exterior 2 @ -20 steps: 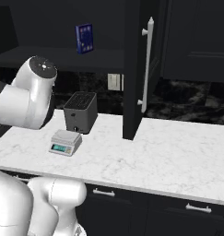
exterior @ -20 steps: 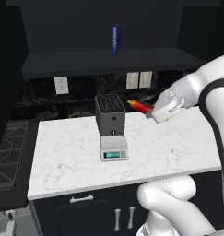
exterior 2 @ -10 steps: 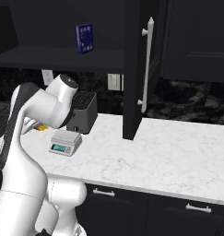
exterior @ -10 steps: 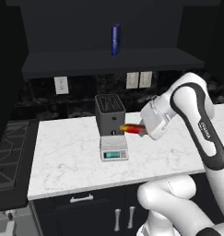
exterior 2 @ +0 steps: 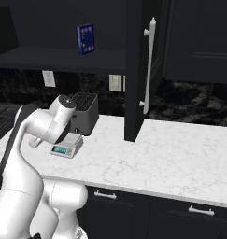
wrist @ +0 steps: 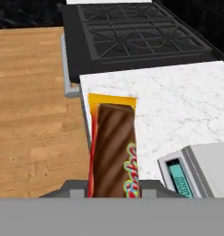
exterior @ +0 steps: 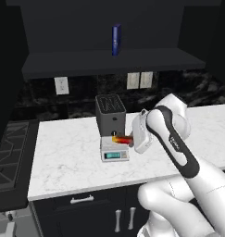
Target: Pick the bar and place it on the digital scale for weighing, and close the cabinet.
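The bar (exterior: 119,138), in a red, orange and yellow wrapper, is clamped in my gripper (exterior: 128,140), which is shut on it. It hangs level, well above the counter on the near side of the digital scale (exterior: 115,151), in front of the dark slotted box. In the hand view the bar (wrist: 114,147) juts out from between my fingertips, and the digital scale (wrist: 196,173) with its teal display lies at the lower right. The cabinet stands open: its black door (exterior 2: 135,70) with a long silver handle (exterior 2: 149,65) swings out over the counter.
A dark grey slotted box (exterior: 110,116) stands right behind the scale. A tall blue box (exterior: 115,40) stands on the cabinet shelf (exterior: 109,60). A black stove (wrist: 132,37) adjoins the white marble counter (exterior: 63,157) on the left, with wood floor (wrist: 35,115) beyond.
My arm has swung down and to the left with the bar held, bringing it from beside the slotted box to nearer the scale. The cabinet door has not moved.
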### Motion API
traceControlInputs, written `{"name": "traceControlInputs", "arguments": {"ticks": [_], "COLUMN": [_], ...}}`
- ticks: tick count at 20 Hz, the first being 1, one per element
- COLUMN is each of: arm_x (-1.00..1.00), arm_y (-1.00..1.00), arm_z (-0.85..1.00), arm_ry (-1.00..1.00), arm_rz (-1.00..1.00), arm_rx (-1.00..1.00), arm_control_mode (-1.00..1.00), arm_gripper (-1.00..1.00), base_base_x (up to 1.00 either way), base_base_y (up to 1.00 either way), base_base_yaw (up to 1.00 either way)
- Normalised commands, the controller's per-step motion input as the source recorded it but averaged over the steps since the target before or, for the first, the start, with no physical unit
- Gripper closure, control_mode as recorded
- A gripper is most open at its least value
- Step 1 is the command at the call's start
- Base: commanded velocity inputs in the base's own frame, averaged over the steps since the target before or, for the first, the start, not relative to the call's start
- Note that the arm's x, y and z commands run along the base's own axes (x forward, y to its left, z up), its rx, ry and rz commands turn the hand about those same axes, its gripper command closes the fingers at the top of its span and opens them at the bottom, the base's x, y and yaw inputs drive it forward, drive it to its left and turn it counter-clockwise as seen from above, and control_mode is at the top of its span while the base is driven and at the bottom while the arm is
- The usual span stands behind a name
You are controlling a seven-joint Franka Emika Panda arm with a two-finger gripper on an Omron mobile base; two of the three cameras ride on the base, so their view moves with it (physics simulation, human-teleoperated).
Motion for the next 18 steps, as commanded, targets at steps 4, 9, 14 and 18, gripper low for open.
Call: {"name": "traceControlInputs", "arguments": {"ticks": [4,9,14,18], "arm_x": [0.75,0.47,0.37,0.58], "arm_y": [0.04,0.00,0.00,-0.03], "arm_z": [-0.37,-0.35,-0.16,-0.19], "arm_ry": [-0.08,-0.07,0.09,0.13], "arm_rz": [-0.02,0.00,0.00,0.00], "arm_rx": [0.00,-0.05,-0.07,-0.01], "arm_control_mode": [-1.00,-1.00,-1.00,-1.00], "arm_gripper": [1.00,1.00,1.00,1.00], "base_base_x": [0.00,0.00,0.00,0.00], "base_base_y": [0.00,0.00,0.00,0.00], "base_base_yaw": [0.00,0.00,0.00,0.00]}}
